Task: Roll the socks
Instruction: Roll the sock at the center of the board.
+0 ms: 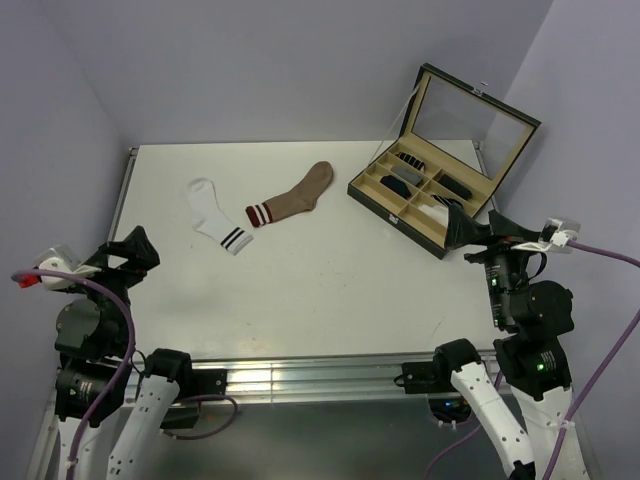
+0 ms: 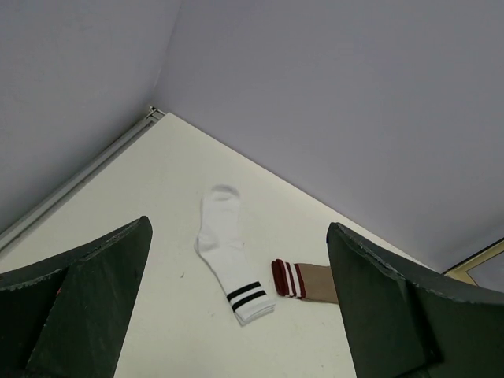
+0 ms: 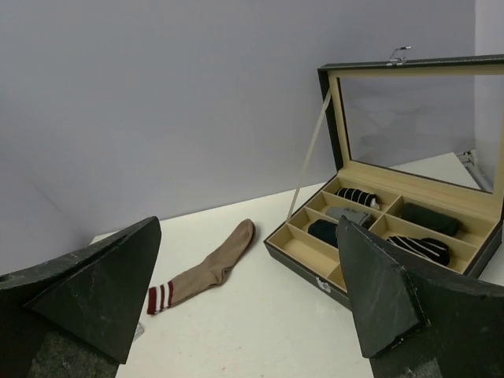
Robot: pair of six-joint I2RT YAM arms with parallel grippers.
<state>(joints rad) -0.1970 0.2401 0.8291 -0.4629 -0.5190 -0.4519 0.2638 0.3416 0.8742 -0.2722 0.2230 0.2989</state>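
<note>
Holding anything in those jaws right now?

Nothing. My left gripper (image 1: 140,255) and my right gripper (image 1: 462,232) both stand spread wide with only air between the fingers, each hanging over its own near corner of the table (image 1: 330,290).

Where are the socks?

Both lie flat and unrolled toward the far side. The white sock (image 1: 218,225) is on the left, with its two dark cuff stripes at the near end. The tan sock (image 1: 298,197) is just to its right, its red-and-white cuff close beside the white cuff but apart from it.

Do your wrist cameras agree?

Each gives a part. My left wrist sees the whole white sock framed between my fingers, but only the striped cuff of the tan one; the finger on the right of that view hides the rest. My right wrist sees the whole tan sock and only a bit of the white one's cuff.

Anything else that one view tells better?

The open box (image 1: 395,212) at the far right. Overhead looks down into its compartments. My right wrist looks in from the side and shows the sock rolls (image 3: 358,197) more clearly: a striped one, a grey one, several dark ones. Its glass lid (image 3: 417,126) stands raised behind them
</note>
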